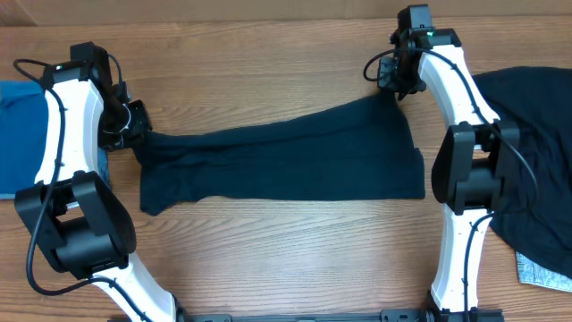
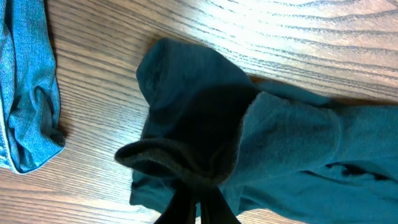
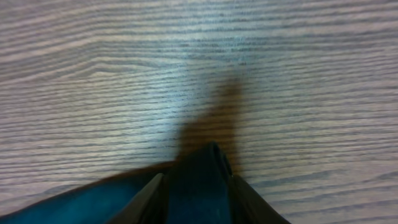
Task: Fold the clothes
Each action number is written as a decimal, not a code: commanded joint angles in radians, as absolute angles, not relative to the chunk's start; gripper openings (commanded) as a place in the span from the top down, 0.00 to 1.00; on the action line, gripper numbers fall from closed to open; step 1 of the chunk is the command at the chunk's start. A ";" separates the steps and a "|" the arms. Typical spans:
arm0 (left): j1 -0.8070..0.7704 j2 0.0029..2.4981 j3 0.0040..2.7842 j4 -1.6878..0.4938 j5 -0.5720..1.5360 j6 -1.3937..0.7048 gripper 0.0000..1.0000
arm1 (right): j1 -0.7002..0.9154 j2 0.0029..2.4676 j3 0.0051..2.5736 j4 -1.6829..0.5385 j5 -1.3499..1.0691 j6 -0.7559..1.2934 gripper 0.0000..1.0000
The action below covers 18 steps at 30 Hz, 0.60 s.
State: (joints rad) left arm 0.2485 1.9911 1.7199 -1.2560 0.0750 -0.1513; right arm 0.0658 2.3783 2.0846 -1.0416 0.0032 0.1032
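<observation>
Dark soft garment (image 1: 286, 156), a taut band, one end pinched in left gripper (image 1: 137, 132), right gripper (image 1: 396, 89) part open at the other.

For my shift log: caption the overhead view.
Left gripper pinches one end of a dark garment on the table; right gripper is part open at the opposite end.

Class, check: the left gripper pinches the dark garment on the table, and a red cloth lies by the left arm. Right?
No: the cloth by the left arm is blue, not red; the left wrist view shows it. Left gripper does pinch the dark garment.
</observation>
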 commanded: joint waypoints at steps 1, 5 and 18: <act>0.241 1.992 1.713 -1.252 0.079 -0.157 0.96 | 0.062 2.404 2.081 -1.044 -0.003 0.097 0.66; 0.241 1.992 1.713 -1.252 0.079 -0.157 0.96 | 0.062 2.405 2.081 -1.046 -0.003 0.097 0.66; 0.242 1.992 1.713 -1.253 0.078 -0.149 0.96 | 0.058 2.405 2.086 -1.108 -0.013 0.098 0.96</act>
State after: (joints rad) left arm 0.2485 1.9911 1.7199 -1.2560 0.0750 -0.1513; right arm 0.0658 2.4062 2.0846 -1.0859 -0.0040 0.1005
